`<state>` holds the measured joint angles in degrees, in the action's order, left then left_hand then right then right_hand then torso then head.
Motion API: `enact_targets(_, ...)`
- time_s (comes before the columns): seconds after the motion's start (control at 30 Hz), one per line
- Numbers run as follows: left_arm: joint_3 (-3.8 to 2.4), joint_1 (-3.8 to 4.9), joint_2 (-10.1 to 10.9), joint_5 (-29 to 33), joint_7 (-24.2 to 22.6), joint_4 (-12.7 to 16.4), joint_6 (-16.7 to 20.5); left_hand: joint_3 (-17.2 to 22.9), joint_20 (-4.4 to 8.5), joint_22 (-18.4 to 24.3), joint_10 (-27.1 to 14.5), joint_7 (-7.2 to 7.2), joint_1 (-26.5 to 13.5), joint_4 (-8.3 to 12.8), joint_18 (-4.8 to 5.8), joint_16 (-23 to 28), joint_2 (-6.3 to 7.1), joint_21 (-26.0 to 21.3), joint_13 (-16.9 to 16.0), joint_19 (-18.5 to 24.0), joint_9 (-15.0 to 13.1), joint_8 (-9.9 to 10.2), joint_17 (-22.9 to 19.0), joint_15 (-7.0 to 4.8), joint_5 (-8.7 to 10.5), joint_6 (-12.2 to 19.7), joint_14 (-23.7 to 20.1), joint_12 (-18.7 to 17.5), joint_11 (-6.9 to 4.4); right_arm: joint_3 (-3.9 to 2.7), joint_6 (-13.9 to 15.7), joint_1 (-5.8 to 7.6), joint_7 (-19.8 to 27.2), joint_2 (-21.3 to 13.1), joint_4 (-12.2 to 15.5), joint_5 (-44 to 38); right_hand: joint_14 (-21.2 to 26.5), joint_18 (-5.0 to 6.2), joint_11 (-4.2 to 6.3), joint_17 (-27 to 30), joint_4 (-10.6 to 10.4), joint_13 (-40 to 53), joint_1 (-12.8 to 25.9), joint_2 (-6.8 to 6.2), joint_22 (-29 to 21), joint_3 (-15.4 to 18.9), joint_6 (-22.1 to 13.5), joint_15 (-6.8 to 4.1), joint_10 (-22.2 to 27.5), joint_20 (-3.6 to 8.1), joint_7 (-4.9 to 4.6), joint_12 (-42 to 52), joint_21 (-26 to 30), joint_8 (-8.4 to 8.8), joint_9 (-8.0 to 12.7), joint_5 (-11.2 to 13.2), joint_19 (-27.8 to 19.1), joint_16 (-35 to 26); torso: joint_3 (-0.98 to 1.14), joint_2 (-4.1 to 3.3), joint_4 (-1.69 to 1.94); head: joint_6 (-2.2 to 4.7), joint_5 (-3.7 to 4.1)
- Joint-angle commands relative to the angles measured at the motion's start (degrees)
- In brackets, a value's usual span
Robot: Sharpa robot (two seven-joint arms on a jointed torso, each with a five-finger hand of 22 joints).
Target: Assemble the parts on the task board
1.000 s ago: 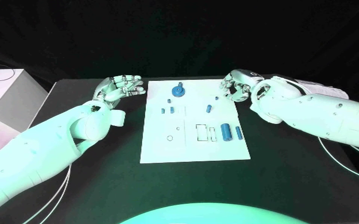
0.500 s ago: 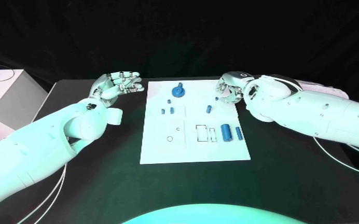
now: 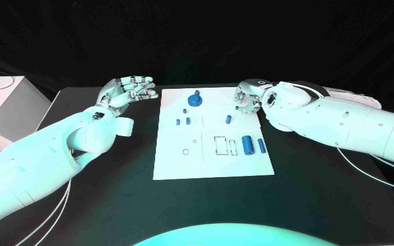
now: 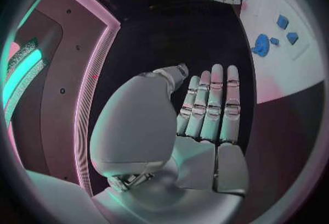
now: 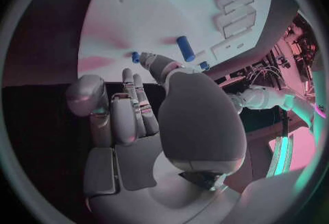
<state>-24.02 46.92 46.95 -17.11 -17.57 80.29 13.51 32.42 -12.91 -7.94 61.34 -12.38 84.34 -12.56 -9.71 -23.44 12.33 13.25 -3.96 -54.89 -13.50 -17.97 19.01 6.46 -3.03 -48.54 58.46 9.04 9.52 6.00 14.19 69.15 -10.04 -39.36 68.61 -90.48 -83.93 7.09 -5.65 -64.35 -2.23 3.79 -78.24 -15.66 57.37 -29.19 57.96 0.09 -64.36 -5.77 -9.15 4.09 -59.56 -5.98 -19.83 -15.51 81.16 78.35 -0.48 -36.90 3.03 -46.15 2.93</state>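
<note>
Left robot hand (image 3: 127, 91) sits over the black desk (image 3: 98, 200) just off the far left corner of the task board (image 3: 213, 166). In the left wrist view its fingers (image 4: 213, 106) lie straight and side by side, with nothing in the palm; the hand holds nothing and touches no part.

Task board: white plate, middle of the desk, between the two arms. Near its far edge stands a round blue part with a peg (image 3: 195, 99). Below that, a pair of small blue parts (image 3: 183, 121) side by side, left of centre. Further right, one small blue part (image 3: 229, 119), then a tiny one (image 3: 239, 108) close to the right hand. Nearer the robot, two outlined rectangular slots (image 3: 225, 145) sit beside a large blue cylinder (image 3: 247, 143) and a slimmer blue cylinder (image 3: 262, 145), both lying flat by the board's right edge.

Right robot hand (image 3: 249, 97) hovers at the board's far right corner, fingers curled inward. In the right wrist view its fingertips (image 5: 154, 61) reach close to a small blue part (image 5: 136, 57) on the board; contact cannot be told. A small cylinder (image 5: 185, 48) lies just beyond. Nothing is seen held in the hand.
</note>
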Motion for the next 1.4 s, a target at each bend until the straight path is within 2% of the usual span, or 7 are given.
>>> enact_targets(0.03, -0.08, 0.13, 0.0, -0.4, -0.6, 0.3, 0.0, 0.0, -0.02, 0.1, 0.1, -1.04, 0.3, 0.2, -0.71, -0.3, 0.11, 0.3, 0.0, -0.4, 0.0, -0.3, 0.1, -0.11, -0.05, 0.1, -0.2, 0.3, -0.01, 0.12, -2.2, -0.02, 0.2, 0.3, -0.5, -0.7, -1.5, -0.39, 0.21, -0.1, -0.3, 0.1, -0.1, 0.73, 0.1, -0.2, 0.3, 0.2, -0.3, -0.01, 0.26, 0.3, -0.3, -0.38, 0.1, -0.2, 0.4, 0.3, 0.0, -0.02, -0.06, -0.15, 0.0)
enact_targets(0.37, -0.12, 0.2, 0.2, -0.4, -0.6, 0.7, 0.0, 0.0, -0.02, 0.1, 0.1, -1.05, 0.3, 0.1, -0.7, -0.4, 0.11, 0.3, 0.0, -0.4, 0.0, -0.3, 0.1, -0.09, -0.05, 0.2, -0.3, 0.3, 0.0, 0.33, -2.5, -0.23, 0.6, 1.0, -1.1, -0.4, -1.5, -0.43, 0.29, -0.2, -0.7, 0.1, -0.4, 1.16, 0.4, -1.5, 1.2, 0.08, -1.4, 0.1, 0.18, 0.8, -0.6, -0.91, 0.0, -0.3, 0.5, 0.5, 0.02, -0.06, 0.02, -0.54, -0.02)
enact_targets(0.93, -0.14, 0.27, 0.4, -0.4, -0.4, 1.0, -0.1, 0.0, -0.02, 0.1, 0.1, -1.05, 0.3, 0.1, -0.7, -0.4, 0.11, 0.3, 0.0, -0.4, 0.0, -0.3, 0.1, -0.09, -0.05, 0.2, -0.3, 0.3, 0.0, 0.45, -1.6, -1.0, 0.9, 2.1, -2.2, 0.1, -1.5, -0.53, 0.64, -0.4, -1.1, 0.1, -0.7, 2.26, 1.2, -4.3, 2.6, -0.21, -3.1, 0.37, 0.34, 1.2, -1.2, -1.85, -0.2, 0.4, 0.8, 0.8, 0.0, 0.02, -0.05, -1.03, -0.29)
enact_targets(1.2, -0.14, 0.33, 0.5, -0.5, -0.3, 1.2, -0.1, 0.0, -0.02, 0.1, 0.1, -1.05, 0.3, 0.1, -0.7, -0.4, 0.11, 0.3, 0.0, -0.4, 0.0, -0.3, 0.1, -0.09, -0.05, 0.2, -0.3, 0.3, 0.0, 0.51, -1.7, -1.35, 0.6, 2.6, -2.8, -0.3, -1.5, -0.52, 0.63, -0.3, -1.1, 0.1, -0.7, 2.31, 1.1, -4.4, 2.7, -0.22, -3.1, 0.39, 0.33, 1.2, -1.1, -1.89, -0.2, 0.4, 0.7, 0.8, 0.01, -0.03, -0.05, -1.14, -0.25)
enact_targets(1.4, -0.14, 0.38, 0.6, -0.6, -0.3, 1.4, -0.1, 0.0, -0.02, 0.1, 0.1, -1.05, 0.3, 0.1, -0.7, -0.4, 0.11, 0.3, 0.0, -0.4, 0.0, -0.3, 0.1, -0.09, -0.05, 0.2, -0.3, 0.3, 0.0, 0.59, -2.0, -1.7, 0.5, 3.0, -3.3, -0.6, -1.4, -0.49, 0.43, -0.2, -1.2, 0.0, -0.2, 1.7, 0.9, -4.6, 2.8, -0.11, -2.4, 0.4, 0.19, 0.7, -0.9, -2.05, -0.3, 0.8, 0.6, 0.7, -0.04, -0.02, 0.01, -1.48, -0.22)
